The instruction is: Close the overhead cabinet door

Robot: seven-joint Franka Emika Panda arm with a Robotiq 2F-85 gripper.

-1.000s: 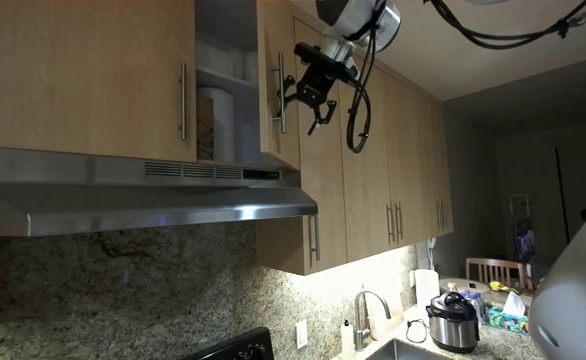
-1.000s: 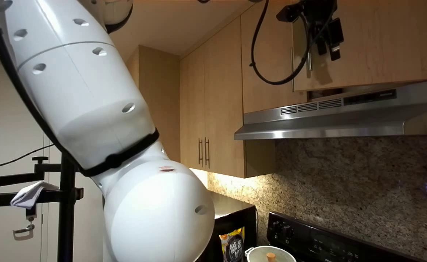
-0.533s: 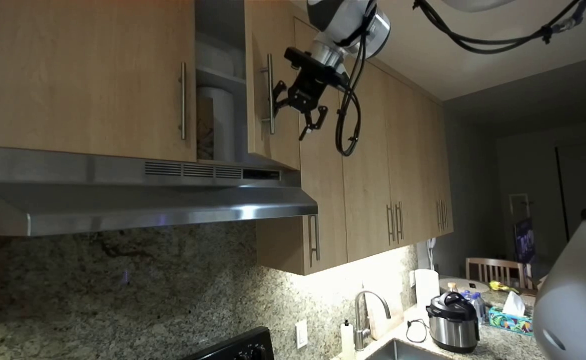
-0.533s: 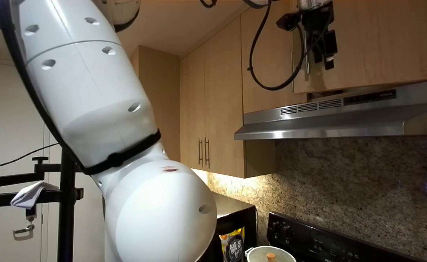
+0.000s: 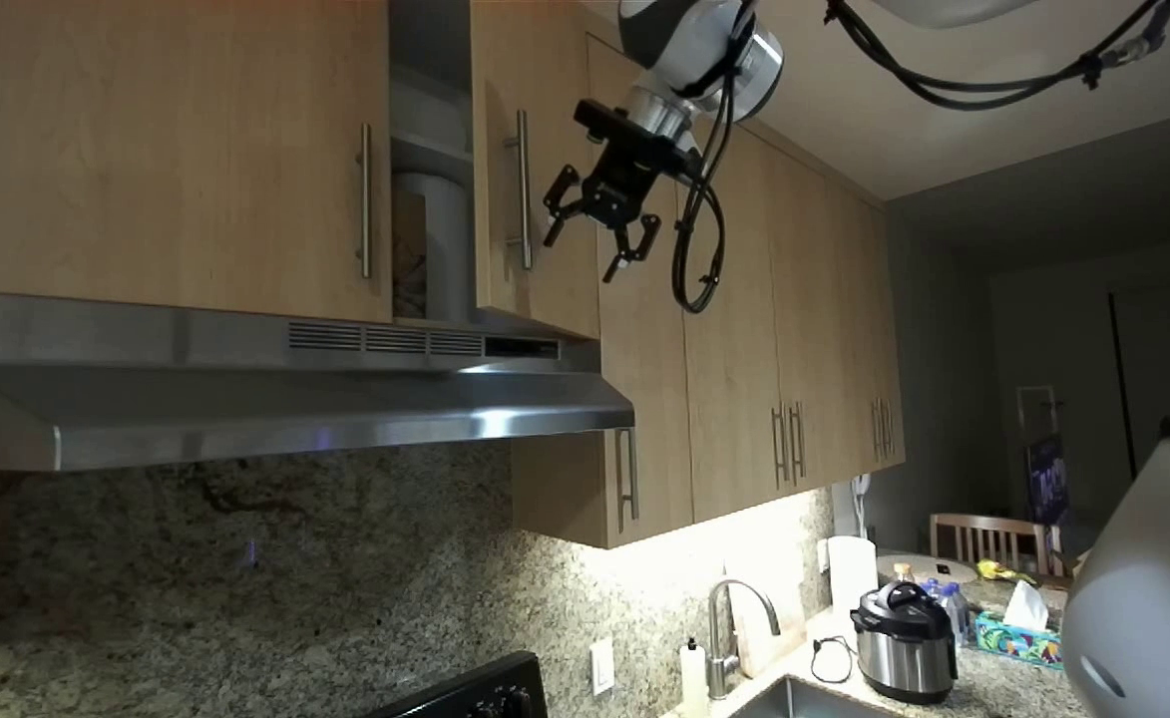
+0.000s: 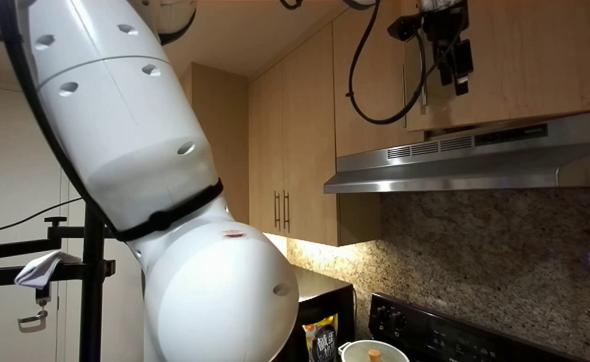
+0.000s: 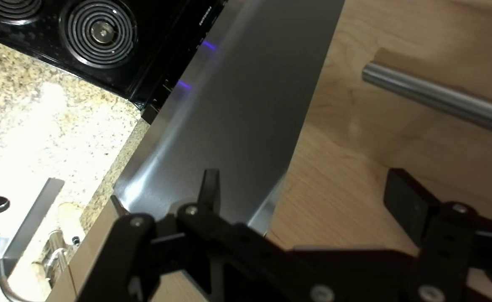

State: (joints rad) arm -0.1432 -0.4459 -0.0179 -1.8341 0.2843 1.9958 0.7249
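Note:
The overhead cabinet door (image 5: 555,120), a light-wood panel, stands ajar in an exterior view, with a gap at its left edge. Its silver bar handle (image 5: 523,199) runs along that edge. The door also shows in an exterior view (image 6: 531,60) and fills the right of the wrist view (image 7: 346,138), with the handle (image 7: 434,94) at upper right. My gripper (image 5: 583,251) is open and empty, in front of the door and right of the handle, apart from it. In the wrist view its fingers (image 7: 308,197) are spread; I cannot tell whether they touch the panel.
The twin door (image 5: 166,150) is shut. A white roll (image 5: 445,249) stands inside the cabinet behind the gap. A steel range hood (image 5: 295,399) juts out below the doors. Taller doors (image 5: 729,319) stand to the right. A cable loop (image 5: 709,239) hangs from my wrist.
The door has swung further toward its frame, narrowing the gap. My gripper moved left with it, then drew slightly right; its finger no longer overlaps the handle.

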